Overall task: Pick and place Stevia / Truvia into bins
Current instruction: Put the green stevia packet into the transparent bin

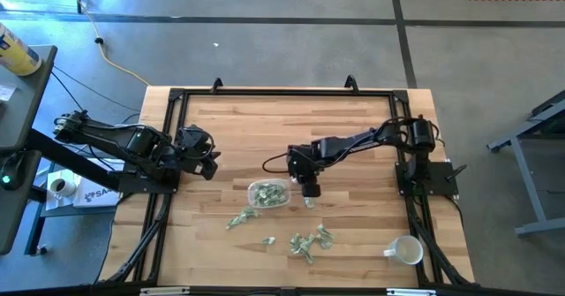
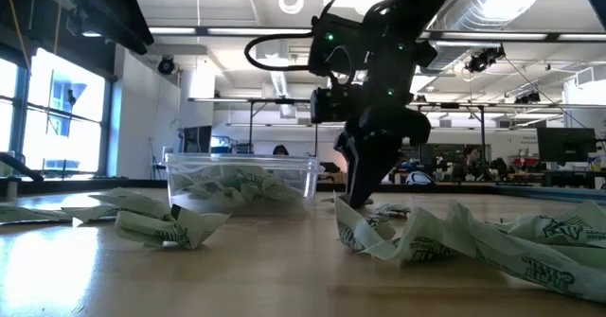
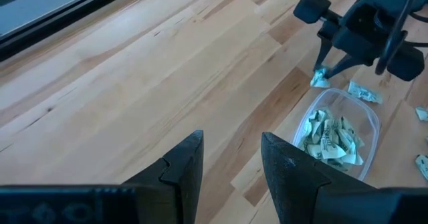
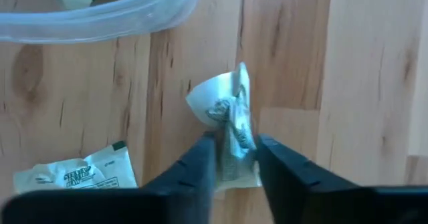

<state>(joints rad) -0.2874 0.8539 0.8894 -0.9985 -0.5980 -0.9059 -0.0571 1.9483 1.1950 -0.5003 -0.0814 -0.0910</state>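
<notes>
A clear bin [image 1: 267, 193] with several green-and-white Stevia packets in it stands mid-table. My right gripper [image 1: 310, 199] points down just right of the bin, closed on one packet [image 4: 234, 127] that lies at table level. More packets lie loose nearer the front edge [image 1: 238, 218], [image 1: 309, 243]. My left gripper [image 1: 210, 165] hovers open at the table's left, well clear of everything; in its own wrist view its fingers [image 3: 231, 164] have nothing between them. My right gripper pinches the packet's near end [image 4: 235, 158] between its two fingers [image 4: 200, 167]. The fingers come from above, pointing steeply down. The packet is buckled, its far end [image 4: 214, 100] curling up beyond the fingertips. It sits at the tabletop beside the bin [image 4: 100, 17].
A white mug [image 1: 406, 250] lies at the table's front right. Loose packets [image 2: 454, 237] spread across the front of the table. A black frame [image 1: 177, 97] runs around the wooden tabletop. Bare wood lies at the far side and to the left.
</notes>
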